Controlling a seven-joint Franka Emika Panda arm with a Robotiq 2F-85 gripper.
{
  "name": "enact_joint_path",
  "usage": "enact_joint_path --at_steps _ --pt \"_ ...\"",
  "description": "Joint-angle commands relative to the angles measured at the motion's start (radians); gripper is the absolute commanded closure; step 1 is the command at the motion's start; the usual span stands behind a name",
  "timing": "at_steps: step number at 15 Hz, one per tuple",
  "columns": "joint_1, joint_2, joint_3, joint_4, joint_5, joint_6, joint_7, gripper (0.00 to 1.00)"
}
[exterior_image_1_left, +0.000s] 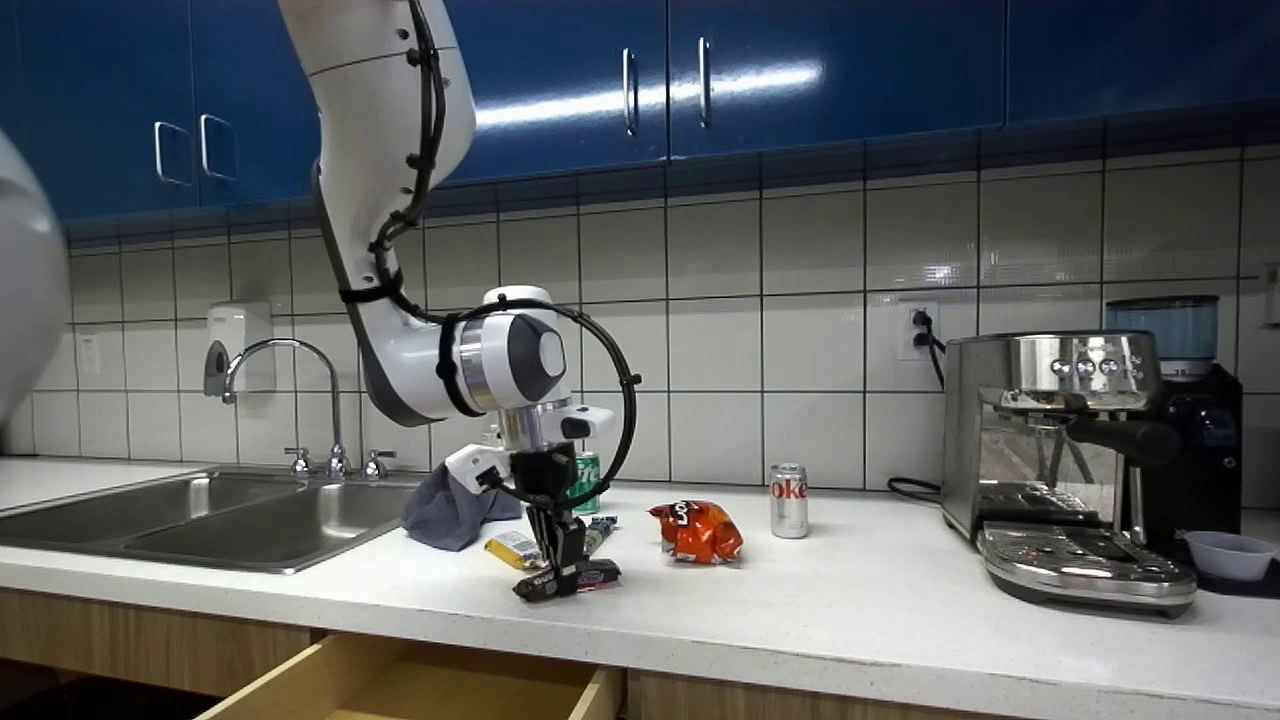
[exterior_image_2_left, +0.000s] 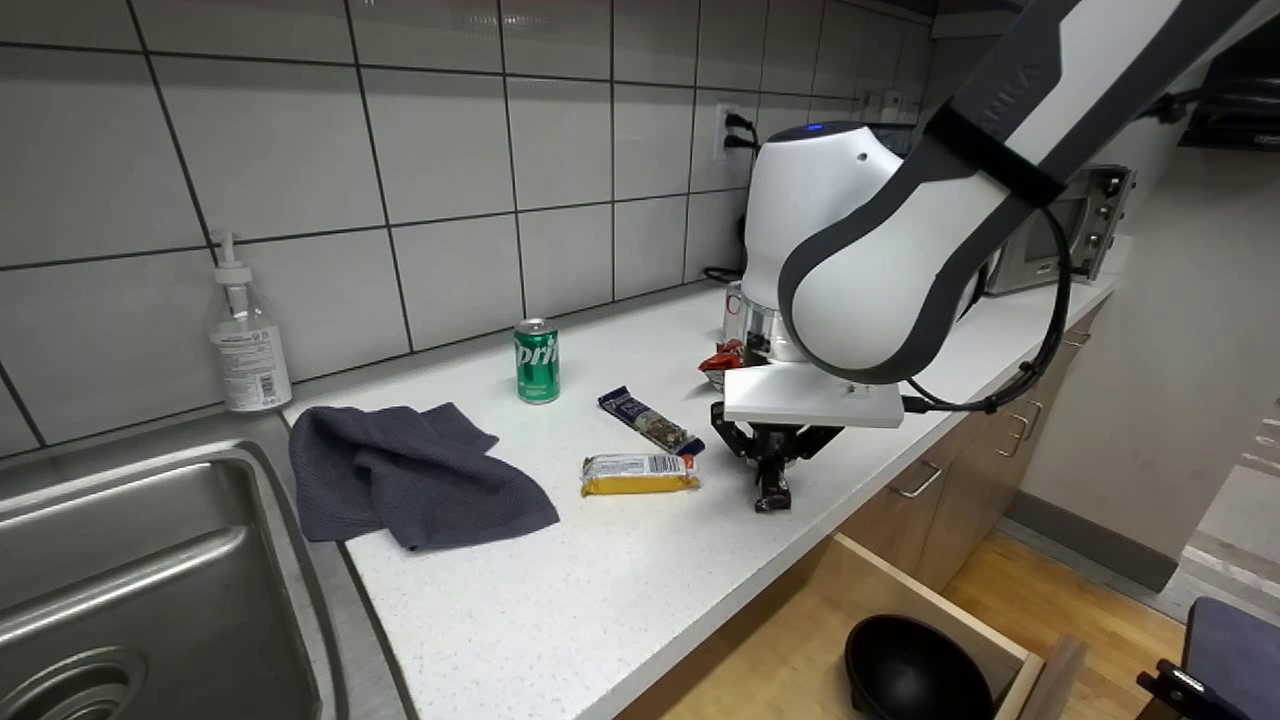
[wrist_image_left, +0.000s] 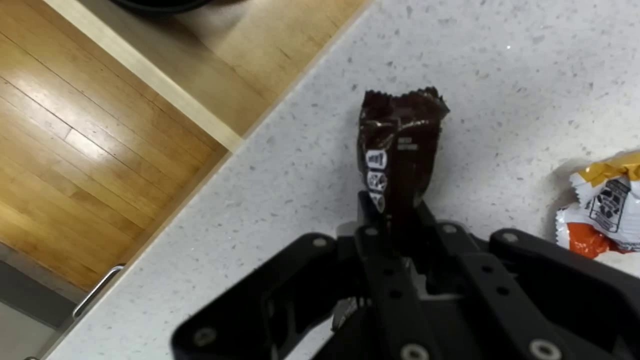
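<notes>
My gripper (exterior_image_1_left: 566, 578) points down over the white counter and is shut on the middle of a dark brown wrapped bar (exterior_image_1_left: 599, 573). In the wrist view the fingers (wrist_image_left: 395, 215) press on both sides of the bar (wrist_image_left: 400, 145), and one crimped end sticks out beyond them. The bar is at or just above the counter; I cannot tell whether it touches. In an exterior view the gripper (exterior_image_2_left: 772, 490) hides most of it. A yellow and white bar (exterior_image_2_left: 640, 474) and a dark blue bar (exterior_image_2_left: 650, 420) lie close by on the counter.
An open drawer (exterior_image_2_left: 760, 640) below the counter edge holds a black bowl (exterior_image_2_left: 915, 670). An orange chip bag (exterior_image_1_left: 698, 533), a Coke can (exterior_image_1_left: 789, 500) and a Sprite can (exterior_image_2_left: 537, 362) stand behind. A grey towel (exterior_image_2_left: 410, 475) lies by the sink (exterior_image_1_left: 290, 567). An espresso machine (exterior_image_1_left: 1060, 370) stands farther along.
</notes>
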Motion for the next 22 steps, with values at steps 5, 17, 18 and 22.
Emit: enact_joint_path --at_steps 5,17,18,22 --pt "0.012 -0.082 -0.005 -0.043 -0.017 -0.023 0.019 0.96" --pt "0.023 -0.296 0.084 -0.28 -0.039 -0.029 0.054 0.96" --pt "0.021 -0.311 0.1 -0.302 -0.036 -0.03 0.059 0.96" --pt "0.013 -0.349 0.176 -0.367 0.021 -0.042 0.039 0.96"
